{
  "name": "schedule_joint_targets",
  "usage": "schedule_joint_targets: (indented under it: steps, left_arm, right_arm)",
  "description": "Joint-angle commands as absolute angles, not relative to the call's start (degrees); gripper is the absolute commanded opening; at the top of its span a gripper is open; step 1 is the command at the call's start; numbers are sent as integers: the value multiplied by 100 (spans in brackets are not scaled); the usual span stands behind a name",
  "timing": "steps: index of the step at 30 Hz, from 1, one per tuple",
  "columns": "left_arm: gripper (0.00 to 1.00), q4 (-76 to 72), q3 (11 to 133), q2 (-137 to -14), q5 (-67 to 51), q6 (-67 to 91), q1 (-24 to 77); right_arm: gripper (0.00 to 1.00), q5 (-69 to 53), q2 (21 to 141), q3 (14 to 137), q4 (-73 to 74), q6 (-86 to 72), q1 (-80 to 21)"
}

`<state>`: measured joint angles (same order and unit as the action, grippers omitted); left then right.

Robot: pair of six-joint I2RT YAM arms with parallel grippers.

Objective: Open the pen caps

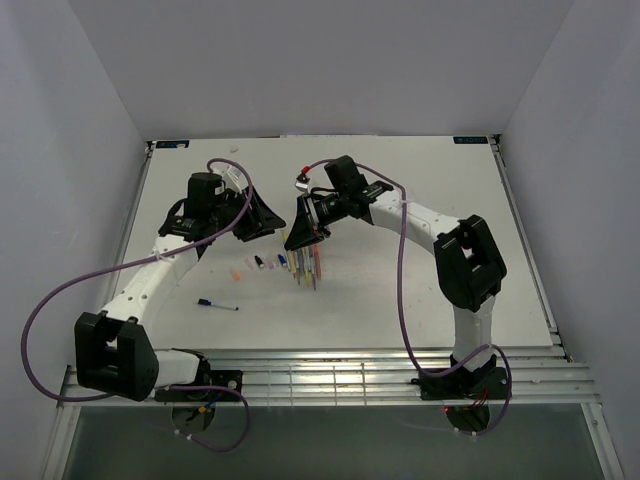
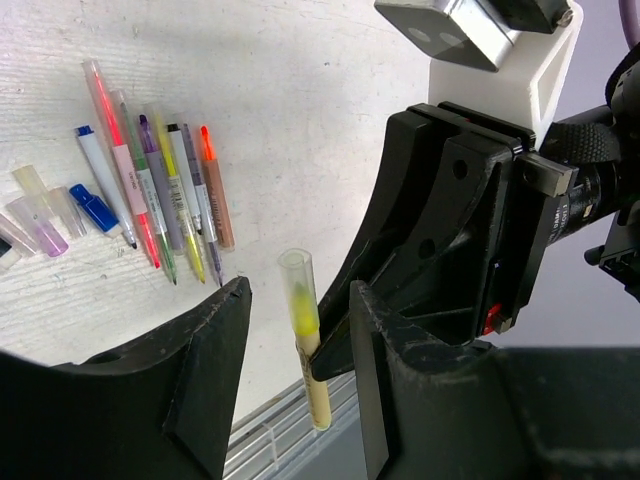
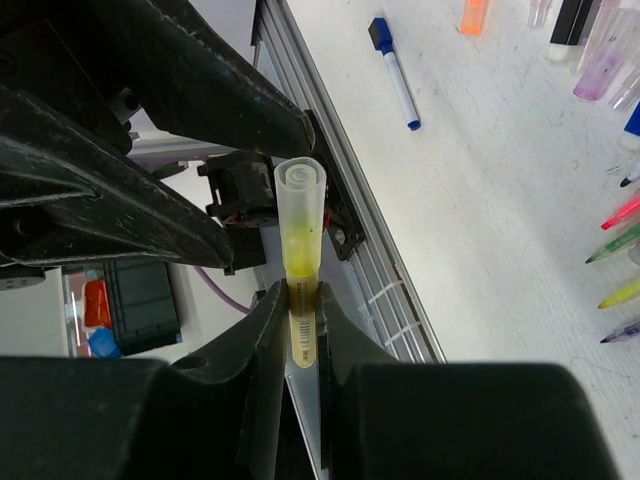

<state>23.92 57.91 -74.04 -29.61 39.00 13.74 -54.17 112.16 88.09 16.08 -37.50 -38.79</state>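
The right gripper [image 3: 302, 335] is clamped on a yellow highlighter [image 3: 304, 345], its clear cap [image 3: 299, 195] held aloft between the open jaws of the left gripper [image 2: 298, 300]. Depth alignment is hard to judge; the pen could be levered loose by a skewed pinch.

About ten pens [image 2: 125, 170] (several caps [image 2: 45, 238])

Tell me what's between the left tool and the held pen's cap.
Nothing: the left wrist view shows bare gaps either side of the cap, which stands between the open left tool's fingers.
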Motion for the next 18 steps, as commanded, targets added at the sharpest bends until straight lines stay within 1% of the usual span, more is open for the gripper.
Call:
schedule_joint_targets:
  steps: [1, 5, 12, 15, 18]
  left_arm:
    - [54, 2276, 5932, -7409, -3041, 3876, 1397]
    - [54, 2268, 6029, -7506, -3111, 3850, 1398]
    - [49, 2250, 5950, -7506, -3208, 3876, 1397]
    - [45, 2250, 5915, -7497, -3208, 3876, 1398]
    - [37, 2250, 5941, -7515, -3199, 3911, 1397]
  right_arm:
    - [8, -5625, 11004, 9009, 1372, -3867, -3894]
    - [8, -5660, 11004, 8965, 1248, -3964, -3894]
    - [8, -5660, 11030, 9061, 967, -4192, -3894]
    - [8, -5687, 11057, 9105, 923, -4254, -3902]
    - [8, -5722, 11048, 9088, 888, -4263, -3920]
